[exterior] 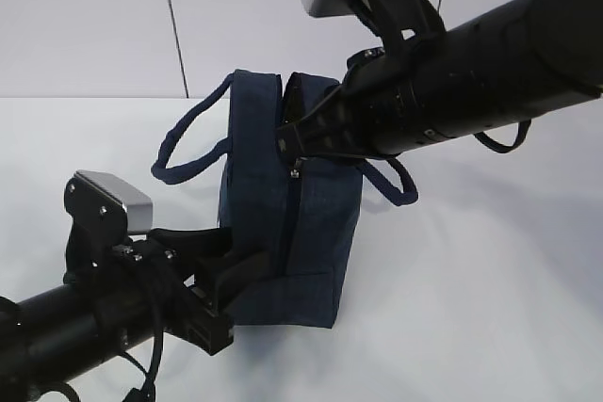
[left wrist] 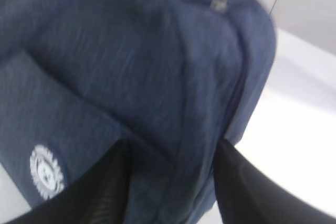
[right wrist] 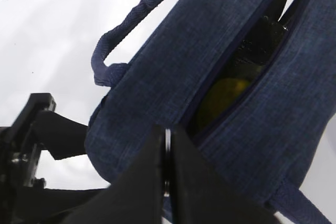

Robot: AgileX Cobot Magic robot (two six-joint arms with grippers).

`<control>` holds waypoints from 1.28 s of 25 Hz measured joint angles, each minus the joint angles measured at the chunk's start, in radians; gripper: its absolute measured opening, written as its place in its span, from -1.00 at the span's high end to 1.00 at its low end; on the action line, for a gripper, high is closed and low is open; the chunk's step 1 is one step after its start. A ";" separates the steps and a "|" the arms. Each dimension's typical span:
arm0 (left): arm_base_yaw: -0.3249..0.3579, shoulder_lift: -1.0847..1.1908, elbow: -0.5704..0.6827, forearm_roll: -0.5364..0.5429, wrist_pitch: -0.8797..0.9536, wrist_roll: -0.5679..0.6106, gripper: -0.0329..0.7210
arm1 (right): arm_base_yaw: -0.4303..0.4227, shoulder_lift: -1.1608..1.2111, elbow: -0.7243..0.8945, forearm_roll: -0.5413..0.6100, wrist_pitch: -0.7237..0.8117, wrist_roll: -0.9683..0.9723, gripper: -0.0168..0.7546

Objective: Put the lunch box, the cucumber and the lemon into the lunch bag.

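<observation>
Currently right gripper (right wrist: 167, 182) clamped on zipper pull at end of lunch bag (exterior: 292, 223) opening; slit runs straight away from jaws. Lemon (right wrist: 223, 95) visible inside. Left gripper (left wrist: 170, 182) straddles bag's lower corner, jaws parted.

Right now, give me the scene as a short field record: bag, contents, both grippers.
bag: navy lunch bag standing upright on the white table, top partly open
handles: two loop handles, one on each side
contents seen: yellow lemon through the opening; anything else too dark to tell
left gripper: jaws straddling the bag's lower corner
right gripper: shut, at the bag's top edge; the pictures don't show what it pinches
outside the bag: no loose items in view
</observation>
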 joint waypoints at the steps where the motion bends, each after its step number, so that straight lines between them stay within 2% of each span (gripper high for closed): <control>1: 0.000 0.010 0.000 -0.002 0.000 0.000 -0.07 | 0.000 0.000 0.000 0.000 0.000 0.000 0.99; 4: 0.000 0.023 0.000 -0.008 -0.002 0.001 0.04 | 0.000 0.000 0.000 0.000 0.000 0.000 0.99; 9: 0.000 0.023 -0.001 -0.010 -0.002 0.001 0.56 | 0.000 0.030 0.000 0.000 -0.013 -0.002 0.99; 12: 0.000 0.023 -0.001 -0.010 -0.002 0.001 0.72 | 0.000 0.040 0.000 0.000 -0.026 -0.002 0.99; 15: 0.000 0.023 -0.001 -0.010 -0.002 0.001 0.72 | 0.000 0.040 -0.001 0.000 -0.038 -0.003 0.99; 19: 0.000 0.023 -0.001 -0.010 -0.004 0.001 0.56 | 0.000 0.040 -0.001 0.000 -0.046 -0.006 0.99; 21: 0.000 0.023 -0.001 -0.010 -0.004 0.001 0.55 | 0.000 0.040 -0.001 0.000 -0.046 -0.006 0.99; 25: 0.000 0.023 -0.001 -0.010 -0.004 0.001 0.83 | 0.000 0.040 -0.001 0.000 -0.050 -0.009 0.99; 32: 0.000 0.024 -0.002 0.000 -0.004 0.001 0.88 | 0.000 0.045 -0.001 0.000 -0.118 -0.022 0.99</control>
